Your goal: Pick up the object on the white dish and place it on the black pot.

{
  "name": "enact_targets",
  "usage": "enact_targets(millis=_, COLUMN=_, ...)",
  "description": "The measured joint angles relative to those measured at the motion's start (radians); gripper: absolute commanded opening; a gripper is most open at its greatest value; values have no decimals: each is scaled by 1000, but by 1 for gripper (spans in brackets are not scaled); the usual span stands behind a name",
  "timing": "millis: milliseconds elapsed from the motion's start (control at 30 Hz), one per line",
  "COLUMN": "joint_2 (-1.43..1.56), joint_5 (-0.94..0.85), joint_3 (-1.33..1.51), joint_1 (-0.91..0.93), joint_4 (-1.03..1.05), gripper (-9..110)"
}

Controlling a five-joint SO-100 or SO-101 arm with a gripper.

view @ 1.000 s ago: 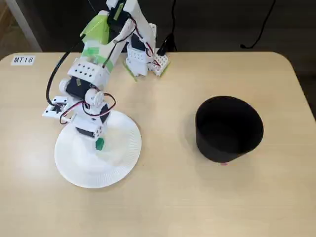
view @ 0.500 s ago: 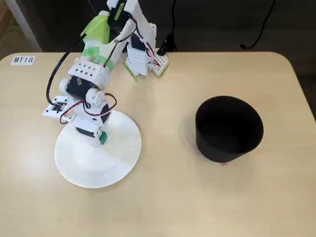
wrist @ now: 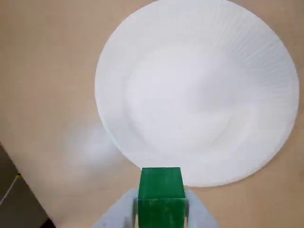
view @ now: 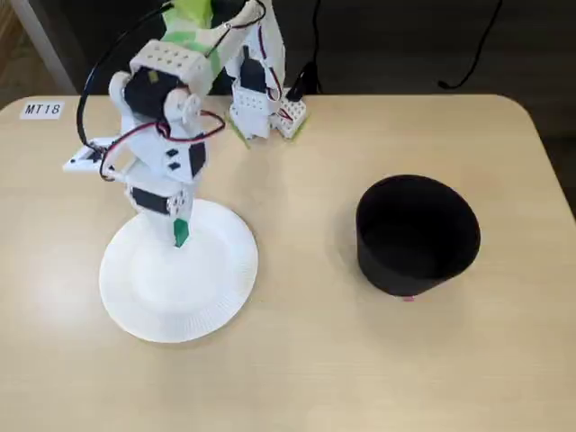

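Observation:
My gripper [view: 177, 225] hangs over the far part of the white dish [view: 148, 310], shut on the green cube [view: 181, 236]. In the wrist view the cube [wrist: 160, 186] sits between my two white fingers [wrist: 197, 213] at the bottom edge, lifted above the dish [wrist: 199, 90], which holds nothing. The black pot [view: 400, 270] stands upright to the right of the dish in the fixed view, well apart from my gripper. Its inside is dark, and I cannot see what is in it.
The arm's base [view: 261, 103] stands at the table's far edge with red and black cables around it. A label reading MT18 [view: 42, 109] is stuck at the far left corner. Bare tan tabletop [view: 306, 216] lies between dish and pot.

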Motion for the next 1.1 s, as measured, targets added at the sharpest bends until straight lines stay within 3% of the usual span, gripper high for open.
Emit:
enact_targets(millis=500, joint_2=232, joint_5=98, joint_3=0, joint_1=-419, joint_4=38, gripper=11)
enact_targets(millis=1100, joint_2=158, joint_5=129, joint_3=0, joint_1=-971, joint_4=-133, gripper=10)
